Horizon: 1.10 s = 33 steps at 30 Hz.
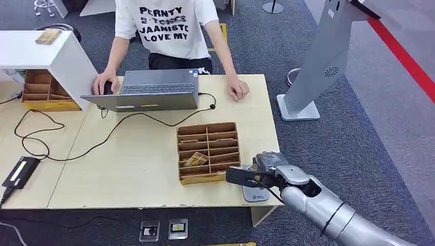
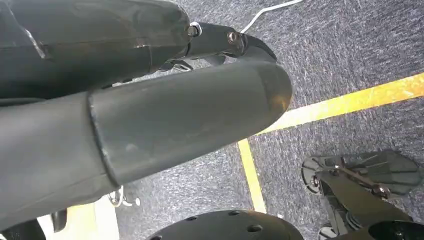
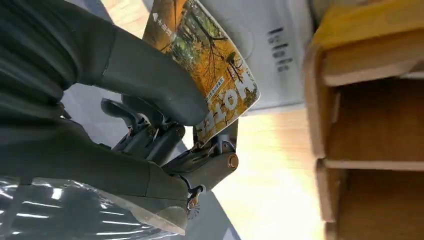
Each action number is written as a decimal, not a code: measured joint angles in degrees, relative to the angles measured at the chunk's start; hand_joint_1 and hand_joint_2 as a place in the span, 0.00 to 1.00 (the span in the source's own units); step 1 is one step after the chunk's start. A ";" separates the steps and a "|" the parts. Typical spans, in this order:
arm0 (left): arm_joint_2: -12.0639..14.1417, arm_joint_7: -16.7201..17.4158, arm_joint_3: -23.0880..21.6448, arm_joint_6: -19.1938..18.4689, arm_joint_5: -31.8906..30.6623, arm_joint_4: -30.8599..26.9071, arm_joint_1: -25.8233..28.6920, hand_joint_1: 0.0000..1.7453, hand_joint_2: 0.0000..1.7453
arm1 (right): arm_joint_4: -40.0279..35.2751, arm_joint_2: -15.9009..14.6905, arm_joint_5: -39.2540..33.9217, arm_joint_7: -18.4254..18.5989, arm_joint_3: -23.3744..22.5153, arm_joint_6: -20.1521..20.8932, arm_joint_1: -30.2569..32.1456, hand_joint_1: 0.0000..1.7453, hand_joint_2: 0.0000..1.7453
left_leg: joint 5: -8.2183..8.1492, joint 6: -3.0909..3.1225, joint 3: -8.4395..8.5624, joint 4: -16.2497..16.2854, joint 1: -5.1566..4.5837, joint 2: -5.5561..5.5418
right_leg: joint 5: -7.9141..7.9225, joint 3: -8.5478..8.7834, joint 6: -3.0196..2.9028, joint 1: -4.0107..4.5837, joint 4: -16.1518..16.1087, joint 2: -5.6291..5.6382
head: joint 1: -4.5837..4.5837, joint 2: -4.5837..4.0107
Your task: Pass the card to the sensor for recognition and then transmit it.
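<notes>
My right hand (image 1: 261, 171) hovers at the table's front right corner, just right of the wooden organizer (image 1: 208, 152). In the right wrist view its thumb and fingers (image 3: 150, 95) pinch a card (image 3: 220, 70) printed with orange autumn trees. The card sits low over the white sensor pad (image 1: 255, 193), whose pale face (image 3: 280, 50) shows right behind it. Another card (image 1: 195, 159) lies in one organizer compartment. My left hand (image 2: 175, 110) hangs over the dark carpet, holding nothing.
A person sits behind the table with both hands by a grey laptop (image 1: 154, 89). A cable (image 1: 118, 125) trails across the tabletop to a black device (image 1: 20, 171) at the left. A second wooden organizer (image 1: 43, 89) sits far left. A grey kiosk stand (image 1: 318, 66) rises right of the table.
</notes>
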 joint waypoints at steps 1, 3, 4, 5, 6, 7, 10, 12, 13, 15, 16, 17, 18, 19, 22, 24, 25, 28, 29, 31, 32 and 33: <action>0.00 0.04 0.00 0.02 0.11 0.00 0.00 0.00 0.00 | 0.15 0.24 -0.09 -0.09 0.00 -0.50 0.01 1.00 1.00 | 0.00 0.00 0.00 0.00 0.00 0.00 | 0.00 0.00 0.00 0.00 0.00 0.00 | 0.00 0.00; 0.00 0.15 0.00 0.04 0.20 0.00 0.00 0.00 0.00 | 0.48 0.78 -0.37 -0.15 0.00 -1.72 0.05 1.00 1.00 | 0.00 0.00 0.00 0.00 0.00 0.00 | 0.00 0.00 0.00 0.00 0.00 0.00 | 0.00 0.00; 0.00 0.20 0.00 0.07 0.28 0.00 0.00 0.00 0.00 | 0.70 1.09 -0.44 -0.17 0.04 -2.32 0.07 1.00 1.00 | 0.00 0.00 0.00 0.00 0.00 0.00 | 0.00 0.00 0.00 0.00 0.00 0.00 | 0.00 0.00; 0.00 0.22 0.00 0.09 0.37 0.00 0.00 0.00 0.00 | 0.98 1.35 -0.48 -0.22 0.09 -2.75 0.07 1.00 1.00 | 0.00 0.00 0.00 0.00 0.00 0.00 | 0.00 0.00 0.00 0.00 0.00 0.00 | 0.00 0.00; 0.00 0.26 0.00 0.11 0.39 0.00 0.00 0.00 0.00 | 1.27 1.64 -0.57 -0.22 0.11 -3.12 0.08 1.00 1.00 | 0.00 0.00 0.00 0.00 0.00 0.00 | 0.00 0.00 0.00 0.00 0.00 0.00 | 0.00 -0.02; 0.00 0.33 0.00 0.15 0.57 0.00 0.00 0.00 0.00 | 1.46 1.83 -0.59 -0.22 0.13 -3.43 0.09 1.00 1.00 | 0.00 0.00 0.01 0.00 0.00 0.00 | 0.00 0.00 0.00 0.00 0.00 0.00 | 0.00 0.00; 0.00 0.33 0.00 0.22 0.70 0.00 0.01 0.00 0.00 | 1.97 2.25 -0.74 -0.20 0.17 -4.26 0.09 1.00 1.00 | 0.00 0.00 0.00 0.00 0.00 0.00 | 0.00 0.00 0.00 0.00 0.00 0.00 | 0.00 0.00; 0.00 0.33 0.00 0.24 0.70 0.00 0.01 0.00 0.00 | 2.29 2.36 -0.92 -0.13 0.17 -4.70 0.09 1.00 1.00 | 0.00 0.00 0.00 0.00 0.00 0.00 | 0.00 0.00 0.00 0.00 0.00 0.00 | 0.00 0.00; 0.00 0.33 0.00 0.24 0.70 0.00 0.01 0.00 0.00 | 2.40 2.42 -0.98 -0.13 0.17 -4.85 0.10 1.00 1.00 | 0.00 0.00 0.00 0.00 0.00 0.00 | 0.00 0.00 0.00 0.00 0.00 0.00 | 0.00 0.00; 0.00 0.33 0.00 0.24 0.70 0.00 0.01 0.00 0.00 | 2.64 2.47 -1.09 -0.09 0.17 -5.22 0.13 1.00 1.00 | 0.00 0.00 0.01 0.00 0.00 0.00 | 0.00 0.00 0.00 0.00 0.00 0.00 | 0.00 0.00; 0.00 0.33 0.00 0.24 0.70 0.00 0.01 0.00 0.00 | 2.75 2.47 -1.20 -0.07 0.17 -5.40 0.15 1.00 1.00 | 0.00 0.00 0.01 0.00 0.00 0.00 | 0.00 0.00 0.00 0.00 0.00 0.00 | 0.00 0.00; 0.00 0.33 0.00 0.24 0.70 0.00 0.01 0.00 0.00 | 2.86 2.49 -1.29 0.00 0.17 -5.64 0.20 1.00 1.00 | 0.00 0.00 0.01 0.00 0.00 0.00 | 0.00 0.00 0.00 0.00 0.00 0.00 | 0.00 0.00; 0.00 0.33 0.00 0.24 0.70 0.00 0.01 0.00 0.00 | 2.95 2.47 -1.42 0.07 0.17 -5.77 0.22 1.00 1.00 | 0.00 0.00 0.01 0.00 0.00 0.00 | 0.00 0.00 0.00 0.00 0.00 0.00 | 0.00 0.00; 0.00 0.33 0.00 0.24 0.70 0.00 0.01 0.00 0.00 | 3.04 2.47 -1.42 0.13 0.17 -5.90 0.27 1.00 1.00 | 0.00 0.00 0.01 0.00 0.00 0.00 | 0.00 0.00 0.00 0.00 0.00 0.00 | 0.00 0.00; 0.00 0.33 0.00 0.26 0.63 0.00 0.01 0.00 0.00 | 3.30 2.47 -1.49 0.41 0.17 -6.32 0.45 1.00 1.00 | 0.00 0.00 0.02 0.00 0.00 0.00 | 0.00 0.00 0.00 0.00 0.00 0.00 | 0.00 0.00; 0.00 0.33 0.00 0.26 0.55 0.00 0.01 0.00 0.00 | 3.41 2.47 -1.49 0.53 0.15 -6.53 0.55 1.00 1.00 | 0.00 0.00 0.02 0.00 0.00 0.00 | 0.00 0.00 0.00 0.00 0.00 0.01 | 0.00 0.00; 0.00 0.33 0.00 0.26 0.52 0.00 0.01 0.00 0.00 | 3.45 2.47 -1.49 0.61 0.15 -6.66 0.59 1.00 1.00 | 0.00 0.00 0.03 0.00 0.00 0.00 | 0.00 0.00 0.00 0.00 0.00 0.01 | 0.00 0.00; 0.00 0.33 0.00 0.26 0.50 0.00 0.01 0.00 0.00 | 3.45 2.47 -1.38 1.07 0.04 -6.88 0.64 1.00 1.00 | 0.00 0.00 0.03 0.00 0.00 0.01 | 0.00 0.00 0.00 0.00 0.00 0.01 | 0.00 0.00; 0.00 0.33 0.00 0.26 0.50 0.00 0.01 0.00 0.00 | 3.45 2.45 -1.16 1.18 0.00 -6.97 0.65 1.00 1.00 | 0.00 0.00 0.03 0.00 0.00 0.01 | 0.00 0.00 0.00 0.00 0.00 0.01 | 0.00 0.00; 0.00 0.33 0.00 0.24 0.52 0.00 0.01 0.00 0.00 | 3.45 2.42 -0.24 1.79 -0.04 -7.41 0.64 1.00 1.00 | 0.00 0.00 0.03 0.00 0.00 0.01 | 0.00 0.00 0.00 0.00 0.00 0.01 | 0.00 0.00; 0.00 0.33 0.00 0.26 0.55 0.00 0.01 0.00 0.00 | 3.45 2.38 0.26 2.10 -0.07 -7.67 0.63 1.00 1.00 | 0.00 0.00 0.03 0.00 0.00 0.01 | 0.00 0.00 0.00 0.00 0.00 0.01 | 0.00 -0.02; 0.00 0.33 0.00 0.26 0.57 0.00 0.02 0.00 0.00 | 3.45 2.32 0.70 2.40 -0.11 -7.91 0.61 1.00 1.00 | 0.00 0.00 0.03 0.00 0.00 0.01 | 0.00 0.00 0.00 0.00 0.00 0.01 | 0.00 0.00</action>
